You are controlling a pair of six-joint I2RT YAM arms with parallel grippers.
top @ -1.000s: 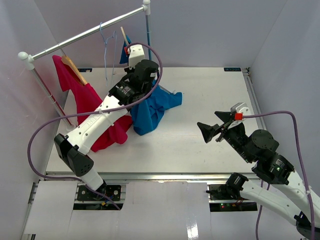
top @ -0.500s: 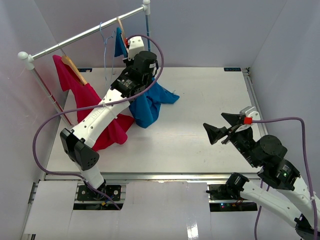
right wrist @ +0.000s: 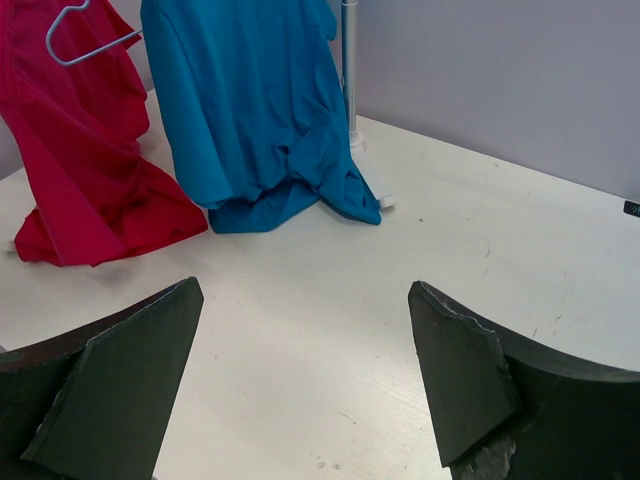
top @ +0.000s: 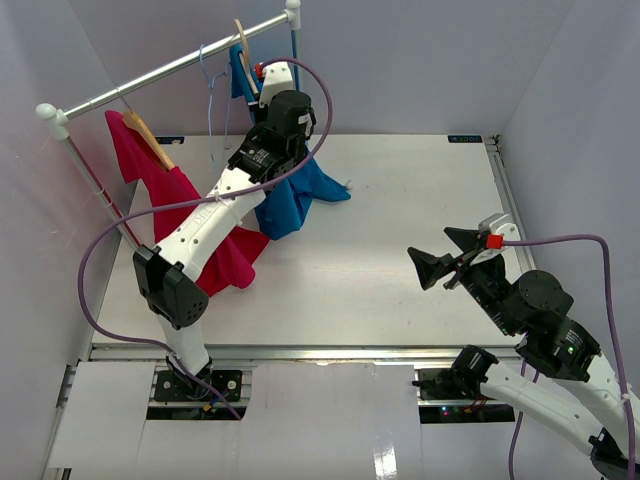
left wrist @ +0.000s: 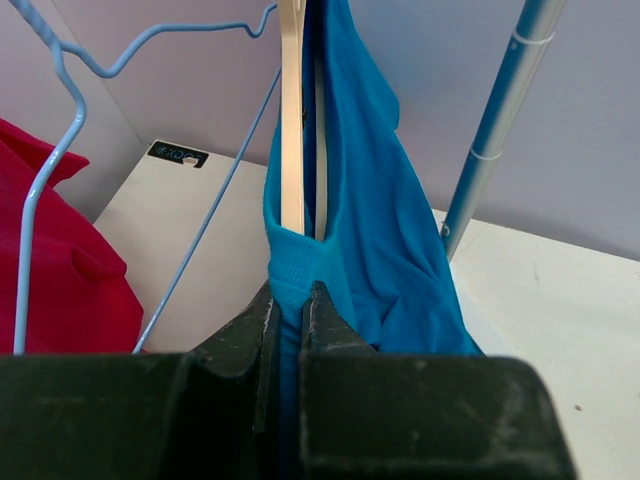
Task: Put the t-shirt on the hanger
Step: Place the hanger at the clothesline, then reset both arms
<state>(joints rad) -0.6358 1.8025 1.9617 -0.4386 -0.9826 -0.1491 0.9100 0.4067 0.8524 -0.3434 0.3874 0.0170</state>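
Left wrist: claw (left wrist: 288, 300) pinches t-shirt (left wrist: 375, 200) edge.

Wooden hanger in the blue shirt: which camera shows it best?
The left wrist camera. There the hanger stands close up, a pale wooden strip out of the t-shirt collar, above the left gripper pinching the cloth. The top camera shows only a sliver by the rail. The right wrist camera shows the t-shirt but not this hanger.

We show the left arm (top: 205, 215) and right arm (top: 530, 310): white links, black joints, looping purple cables (top: 556, 239). Our right gripper (right wrist: 302, 288) carries black wedge-shaped fingers (right wrist: 120, 380) and a red tab (top: 493, 241).
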